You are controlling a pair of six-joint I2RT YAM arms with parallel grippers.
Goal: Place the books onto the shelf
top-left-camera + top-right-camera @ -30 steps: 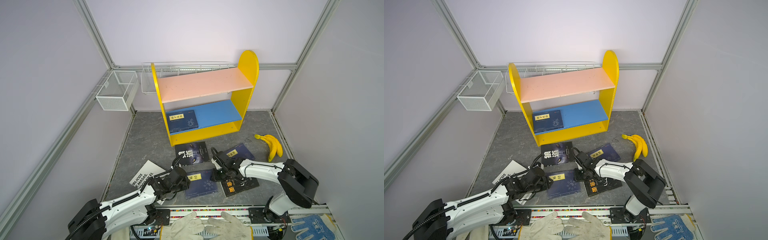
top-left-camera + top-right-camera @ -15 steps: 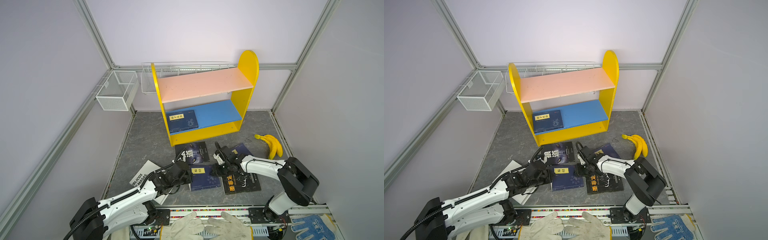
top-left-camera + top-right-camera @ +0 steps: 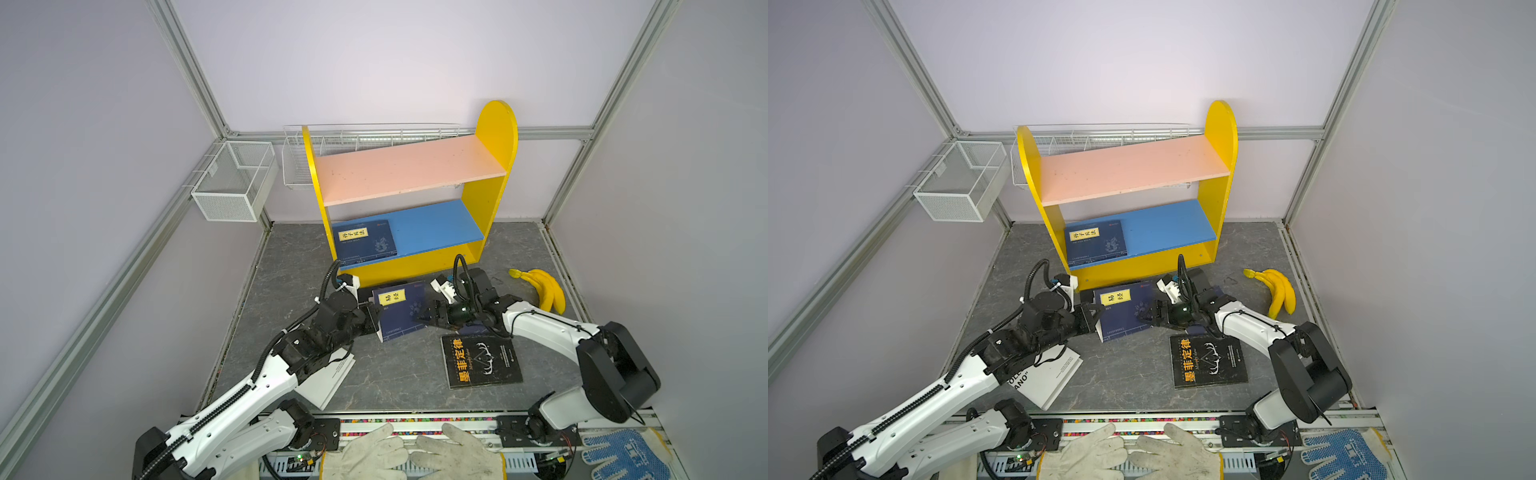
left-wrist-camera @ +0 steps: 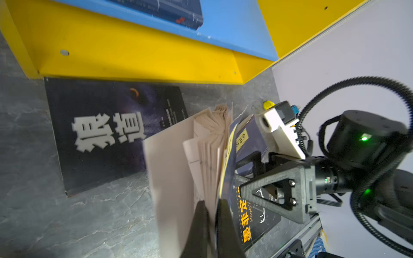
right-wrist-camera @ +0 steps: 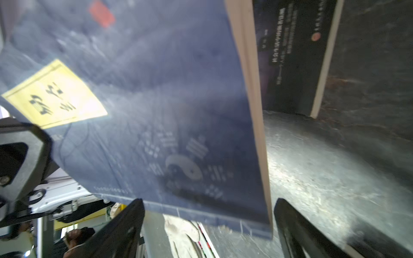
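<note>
A navy-blue book (image 3: 401, 309) (image 3: 1121, 311) with a yellow label hangs tilted above the floor, just in front of the shelf (image 3: 494, 166) (image 3: 1219, 166). My left gripper (image 3: 376, 318) (image 3: 1098, 318) (image 4: 211, 214) is shut on its left edge, and its pages (image 4: 207, 156) fan out. My right gripper (image 3: 419, 318) (image 3: 1144, 318) (image 5: 209, 201) stands open at the book's right edge (image 5: 156, 100), not touching it. Another navy book (image 3: 363, 241) (image 3: 1096, 241) lies on the blue board. One black book (image 3: 482, 359) (image 3: 1208, 361) lies front right, another (image 4: 107, 134) lies against the shelf's base, and a white book (image 3: 328, 378) (image 3: 1046, 378) lies under my left arm.
A banana bunch (image 3: 544, 286) (image 3: 1277, 291) lies right of the shelf. Wire baskets (image 3: 235, 183) (image 3: 959, 183) hang on the back left wall. White gloves (image 3: 415, 453) and a blue glove (image 3: 623, 453) rest on the front rail. A further navy book (image 4: 243, 138) lies under my right arm.
My left gripper closed on the navy book, lifted it off the floor and carried it toward the shelf. My right gripper's jaws spread wide open.
</note>
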